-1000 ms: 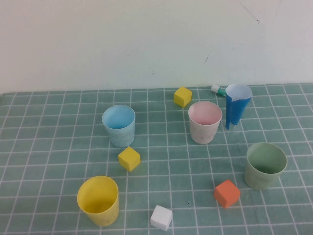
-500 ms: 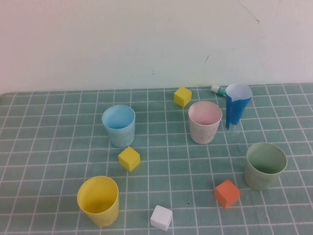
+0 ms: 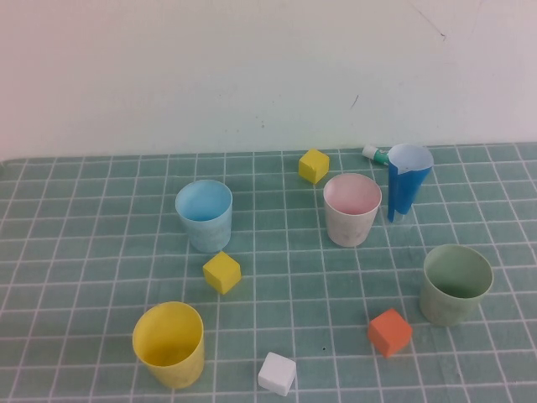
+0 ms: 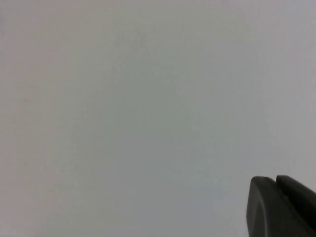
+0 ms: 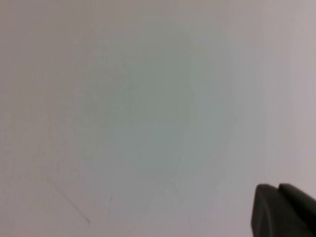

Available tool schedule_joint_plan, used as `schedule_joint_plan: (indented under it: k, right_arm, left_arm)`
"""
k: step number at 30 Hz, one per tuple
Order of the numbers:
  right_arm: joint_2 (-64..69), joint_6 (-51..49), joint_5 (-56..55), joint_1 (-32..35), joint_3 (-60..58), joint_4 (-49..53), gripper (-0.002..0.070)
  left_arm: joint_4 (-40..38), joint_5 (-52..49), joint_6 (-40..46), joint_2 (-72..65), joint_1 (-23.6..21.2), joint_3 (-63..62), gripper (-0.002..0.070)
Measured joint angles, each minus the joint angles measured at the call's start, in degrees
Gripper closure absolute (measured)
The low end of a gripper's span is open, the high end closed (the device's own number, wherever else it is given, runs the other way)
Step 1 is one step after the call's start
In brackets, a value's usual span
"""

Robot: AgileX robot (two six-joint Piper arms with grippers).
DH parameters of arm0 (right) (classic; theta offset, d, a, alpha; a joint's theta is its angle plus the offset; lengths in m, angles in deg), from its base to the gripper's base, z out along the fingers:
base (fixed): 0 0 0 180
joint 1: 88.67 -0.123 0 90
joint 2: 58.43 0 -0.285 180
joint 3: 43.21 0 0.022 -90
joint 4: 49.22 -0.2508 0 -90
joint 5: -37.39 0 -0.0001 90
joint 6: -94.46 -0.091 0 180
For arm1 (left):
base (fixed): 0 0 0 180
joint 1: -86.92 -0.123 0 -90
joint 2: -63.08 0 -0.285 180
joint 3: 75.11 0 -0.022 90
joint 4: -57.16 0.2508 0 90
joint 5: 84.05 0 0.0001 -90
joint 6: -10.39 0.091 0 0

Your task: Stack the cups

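Four cups stand upright and apart on the green checked cloth in the high view: light blue (image 3: 204, 214) at the back left, pale pink (image 3: 351, 209) at the back middle, pale green (image 3: 456, 284) at the right, yellow (image 3: 169, 343) at the front left. Neither arm shows in the high view. My left gripper (image 4: 274, 178) shows only as two dark fingertips pressed together, empty, against a blank white wall. My right gripper (image 5: 276, 186) shows the same way, shut and empty, facing the wall. No cup shows in either wrist view.
A tall dark-blue cone cup (image 3: 407, 182) stands to the right of the pink cup, with a small green-and-white thing (image 3: 375, 154) by it. Cubes lie about: yellow (image 3: 313, 165) at the back, yellow (image 3: 221, 272) by the blue cup, orange (image 3: 389, 332), white (image 3: 277, 373). A white wall (image 3: 252, 67) rises behind.
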Motion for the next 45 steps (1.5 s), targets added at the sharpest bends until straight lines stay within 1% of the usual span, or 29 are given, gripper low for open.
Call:
schedule_joint_plan:
  k: [3,8,10,13,17,21,25,27,29,34,37,40,43,45]
  right_arm:
    - [0.0,0.1,9.8,0.0,3.1,0.9,0.0679]
    - [0.0,0.4,30.6,0.0,13.1,7.4,0.0679]
    - [0.0,1.5,37.8,0.0,16.7,10.4,0.0679]
    - [0.3,5.0,45.5,0.0,19.9,14.3,0.0679]
    - [3.4,7.1,53.7,0.0,22.4,14.6,0.0679]
    - [8.2,8.2,60.8,0.0,22.9,9.7,0.0679]
    - [12.5,13.4,64.7,0.0,22.9,2.2,0.0679]
    - [14.0,16.1,65.0,0.0,22.9,-2.1,0.0679]
    - [14.9,18.7,64.9,0.0,23.0,-5.2,0.0679]
    - [15.4,22.4,63.2,0.0,22.3,-7.9,0.0679]
    - [15.4,23.0,62.0,0.0,20.8,-8.2,0.0679]
    - [15.4,23.1,61.1,0.0,20.4,-8.2,0.0679]
    - [15.4,24.3,60.0,0.0,20.4,-8.3,0.0679]
    - [15.4,25.0,59.8,0.0,20.2,-8.3,0.0679]
  left_arm:
    - [-0.2,-12.1,1.4,0.0,0.0,-5.3,0.0677]
    - [-0.1,-25.0,8.1,-2.6,0.0,-16.7,0.0677]
    - [0.0,-30.6,8.9,-5.7,0.0,-21.0,0.0677]
    - [-1.0,-40.7,9.3,-12.0,0.0,-28.6,0.0677]
    - [-4.1,-52.4,9.9,-22.0,0.0,-40.3,0.0677]
    - [-7.6,-58.3,11.0,-30.1,0.0,-47.4,0.0677]
    - [-14.4,-62.9,15.9,-39.1,0.0,-50.0,0.0677]
    - [-17.7,-64.9,19.0,-44.0,0.0,-50.0,0.0677]
    - [-19.9,-65.7,20.2,-47.7,0.0,-50.0,0.0677]
    - [-23.7,-66.5,23.1,-57.5,0.0,-50.0,0.0669]
    - [-24.0,-66.5,26.1,-62.4,1.7,-50.0,0.0609]
    - [-24.2,-66.4,31.2,-66.2,5.9,-50.0,0.0442]
    - [-24.2,-64.4,34.3,-69.9,10.0,-50.0,0.0281]
    - [-24.2,-62.4,34.8,-72.6,11.9,-50.0,0.0218]
